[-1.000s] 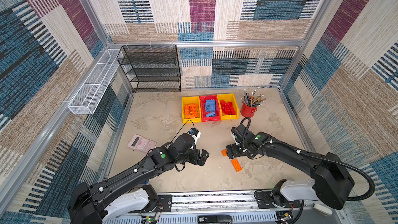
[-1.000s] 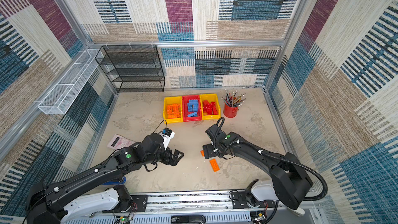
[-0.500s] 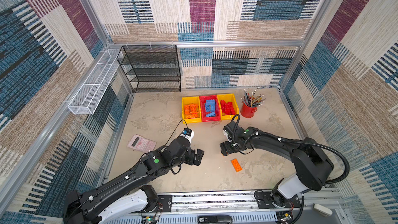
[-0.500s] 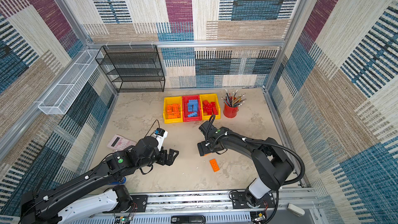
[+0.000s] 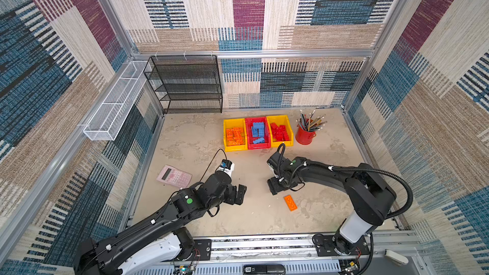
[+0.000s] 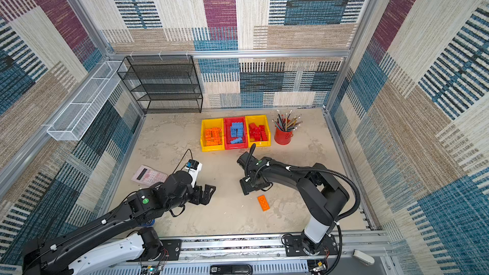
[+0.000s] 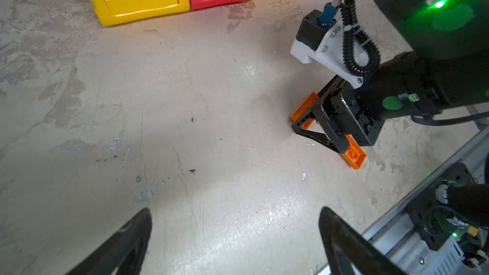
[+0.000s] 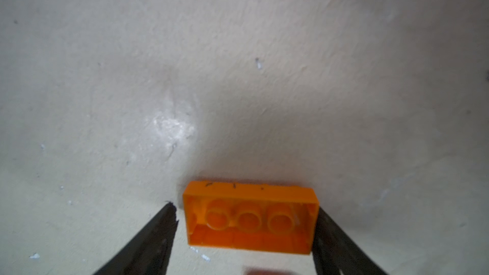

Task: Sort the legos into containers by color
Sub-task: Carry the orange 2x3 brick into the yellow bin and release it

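Bins: three in a row, touching side by side, upper centre of both top views: left yellow bin (image 5: pixel 234 148), red bin (image 5: pixel 258 146), right yellow bin (image 5: pixel 284 144)
Sorted legos: orange legos (image 5: pixel 235 136) in the left yellow bin, blue legos (image 5: pixel 258 130) in the red bin, red legos (image 5: pixel 280 132) in the right yellow bin
Right gripper (image 8: pixel 244 206): low over the table, right of centre in the top views, below the bins; its jaws straddle the upturned orange brick (image 8: pixel 250 194), which is not yet clamped
Fingers: one finger (image 8: pixel 333 236) touches the brick's short end, the other finger (image 8: pixel 156 236) stands a sliver clear of the opposite end
Upturned orange brick: flat on the table with its hollow side up and three round tubes showing; hidden under the gripper in both top views
Loose orange brick (image 5: pixel 290 202): flat on the table, just lower right of the right gripper, apart from it
Left gripper (image 7: pixel 235 209): lower centre of the top views, jaws spread wide with nothing between them, over bare table (image 7: pixel 198 101)
Pink calculator (image 5: pixel 173 176): on the table at centre left, near the left arm
Red pencil cup (image 5: pixel 304 136): just right of the right yellow bin
Black mesh rack (image 5: pixel 185 83): against the back wall, upper left
White mesh basket (image 5: pixel 113 104): on the left wall
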Controlling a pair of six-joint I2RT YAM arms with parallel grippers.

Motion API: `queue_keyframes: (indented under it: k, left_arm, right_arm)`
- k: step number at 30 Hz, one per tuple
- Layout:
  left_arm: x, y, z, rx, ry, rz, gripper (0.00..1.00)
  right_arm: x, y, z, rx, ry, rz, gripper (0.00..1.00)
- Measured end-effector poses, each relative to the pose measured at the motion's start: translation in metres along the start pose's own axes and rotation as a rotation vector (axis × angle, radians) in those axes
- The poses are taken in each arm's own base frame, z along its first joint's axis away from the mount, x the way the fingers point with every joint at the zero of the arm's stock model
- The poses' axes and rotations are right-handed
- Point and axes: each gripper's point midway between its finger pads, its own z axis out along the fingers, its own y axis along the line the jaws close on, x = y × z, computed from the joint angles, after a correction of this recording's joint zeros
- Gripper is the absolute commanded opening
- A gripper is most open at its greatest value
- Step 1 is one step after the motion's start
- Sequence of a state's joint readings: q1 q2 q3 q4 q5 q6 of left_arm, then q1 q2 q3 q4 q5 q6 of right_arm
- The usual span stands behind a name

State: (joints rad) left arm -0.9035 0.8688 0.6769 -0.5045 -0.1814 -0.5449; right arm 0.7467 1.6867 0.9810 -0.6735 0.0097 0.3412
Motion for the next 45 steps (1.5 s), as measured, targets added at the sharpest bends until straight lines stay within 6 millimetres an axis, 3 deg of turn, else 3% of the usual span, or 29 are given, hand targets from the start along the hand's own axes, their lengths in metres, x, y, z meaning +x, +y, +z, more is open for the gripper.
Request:
queue_keyframes:
  k: [3, 7, 9, 16, 22, 26, 37, 38, 40, 45]
  left_arm:
    - [0.001, 0.003, -0.001, -0.01, -0.002, 0.0, 0.99]
    - [-0.001, 0.007, -0.002, -0.029, -0.01, -0.001, 0.99]
    - [-0.002, 0.01, -0.003, -0.037, -0.011, -0.005, 0.99]
    - [-0.018, 0.036, -0.006, -0.105, -0.041, -0.052, 0.99]
    - [-0.03, 0.068, -0.01, -0.149, -0.05, -0.14, 0.99]
    - [-0.044, 0.078, -0.014, -0.165, -0.064, -0.16, 0.99]
    - [-0.077, 0.097, -0.024, -0.194, -0.092, -0.166, 0.99]
    - [-0.079, 0.1, -0.026, -0.204, -0.094, -0.165, 0.99]
    - [-0.08, 0.106, -0.029, -0.221, -0.094, -0.168, 0.99]
    - [-0.082, 0.113, -0.039, -0.238, -0.11, -0.168, 0.99]
  right_arm:
    - [-0.001, -0.001, -0.001, 0.012, 0.005, 0.012, 0.51]
    - [-0.01, 0.001, -0.005, 0.027, 0.009, 0.021, 0.51]
    - [-0.024, 0.005, -0.016, 0.024, -0.01, 0.022, 0.51]
    - [-0.138, 0.049, -0.079, -0.064, -0.255, -0.012, 0.51]
    - [-0.216, 0.079, -0.096, -0.102, -0.408, -0.09, 0.52]
    - [-0.255, 0.094, -0.094, -0.122, -0.509, -0.142, 0.53]
    - [-0.32, 0.11, -0.051, -0.133, -0.678, -0.209, 0.54]
    - [-0.329, 0.111, -0.049, -0.134, -0.695, -0.208, 0.59]
    - [-0.344, 0.113, -0.048, -0.135, -0.723, -0.208, 0.84]
    - [-0.37, 0.115, -0.066, -0.129, -0.793, -0.221, 0.94]
